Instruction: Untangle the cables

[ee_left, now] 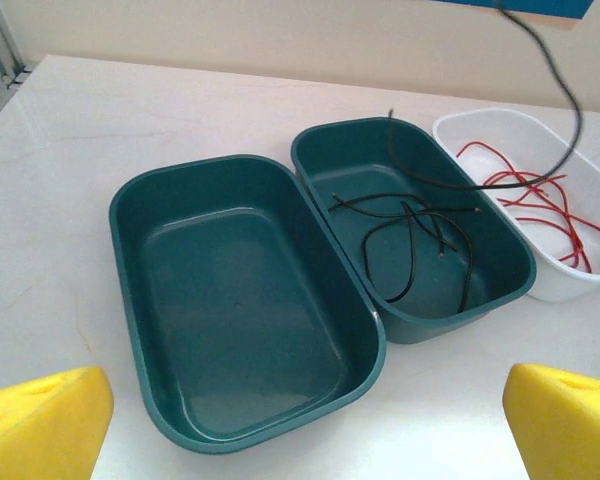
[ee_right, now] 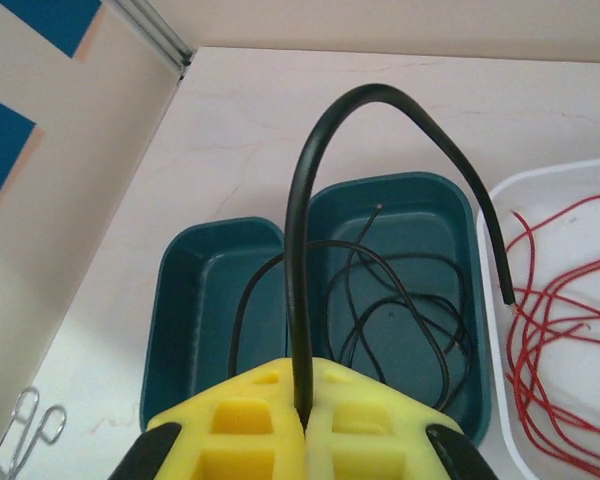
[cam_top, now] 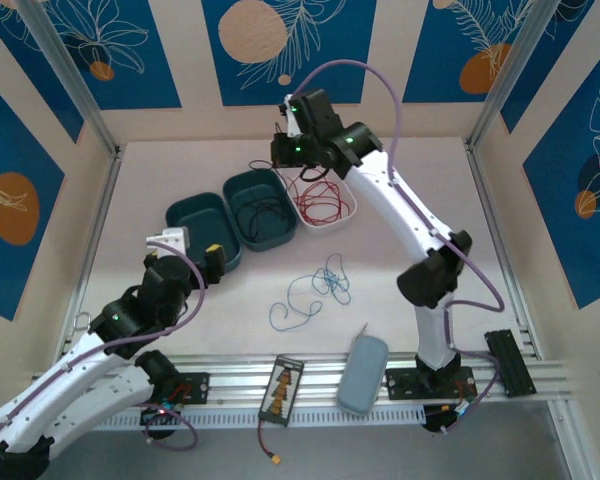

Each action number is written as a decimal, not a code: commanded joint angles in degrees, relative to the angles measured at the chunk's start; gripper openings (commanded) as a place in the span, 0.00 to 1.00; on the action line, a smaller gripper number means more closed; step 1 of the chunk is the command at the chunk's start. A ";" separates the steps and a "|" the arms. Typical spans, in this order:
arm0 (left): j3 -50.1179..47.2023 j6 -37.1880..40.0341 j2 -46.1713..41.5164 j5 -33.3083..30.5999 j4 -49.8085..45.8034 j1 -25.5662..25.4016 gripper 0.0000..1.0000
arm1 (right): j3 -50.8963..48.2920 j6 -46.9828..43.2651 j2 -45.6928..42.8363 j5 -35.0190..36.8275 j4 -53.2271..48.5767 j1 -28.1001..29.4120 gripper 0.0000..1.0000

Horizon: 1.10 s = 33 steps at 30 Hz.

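Done: red wires (cam_top: pixel 320 205) in white tray (cam_top: pixel 354 207) beside middle tray (cam_top: pixel 270 246), black wires (cam_top: pixel 263 210) inside it | Now: right pincer (ee_right: pixel 302 415) pinches one black wire (ee_right: pixel 300 250) above it | Left: blue wire (cam_top: pixel 315 290) loose on worktop (cam_top: pixel 430 180) nearby; left pincer (ee_left: pixel 305 425) spread, empty.

A dark teal plastic tray (ee_left: pixel 130 215) is seen at the left of a pale table (ee_left: pixel 130 110), its glossy floor bare. A second teal tray (ee_left: pixel 505 255), touching it on the right, holds thin black wires (ee_left: pixel 410 225). Thin red wires (ee_left: pixel 550 200) are coiled in a white plastic tray (ee_left: pixel 500 122) just beside it. A black cable (ee_left: pixel 570 90) is hung from above, its lower run trailing into the second teal tray. The yellow foam pads (ee_left: pixel 40 425) of the left gripper (ee_left: pixel 305 435) are spread wide at the bottom corners.
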 commanded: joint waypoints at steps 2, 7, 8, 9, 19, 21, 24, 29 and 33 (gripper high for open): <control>-0.99 -0.49 -2.28 -1.85 -2.96 0.63 1.00 | 7.23 0.88 6.10 1.95 -0.63 0.65 0.00; -1.08 -0.61 -3.70 -1.95 -4.69 0.65 1.00 | 10.35 3.52 11.32 1.87 -2.69 0.74 0.00; -1.13 -0.57 -3.89 -1.94 -4.90 0.65 1.00 | 9.91 4.02 11.57 1.67 -2.78 0.85 0.00; -1.30 -0.62 -4.05 -2.00 -4.93 0.70 1.00 | 9.26 4.31 11.62 1.44 -2.62 1.02 0.00; -2.14 -0.89 -3.39 -0.21 -3.25 0.75 1.00 | 3.25 7.23 11.65 1.92 -3.92 1.99 0.00; -2.15 -0.86 -3.20 -0.10 -3.19 0.85 1.00 | 3.25 7.51 11.50 1.07 -4.68 1.99 0.00; -2.20 -0.91 -2.93 0.34 -3.20 0.90 1.00 | 3.61 8.53 10.92 0.83 -6.50 2.16 0.00; -2.44 -1.15 -2.54 0.74 -2.66 0.95 1.00 | 1.71 10.86 7.99 1.71 -7.01 3.37 0.00; -2.56 -1.12 -2.07 1.20 -2.00 1.06 1.00 | 0.87 12.86 6.44 1.65 -6.64 4.42 0.00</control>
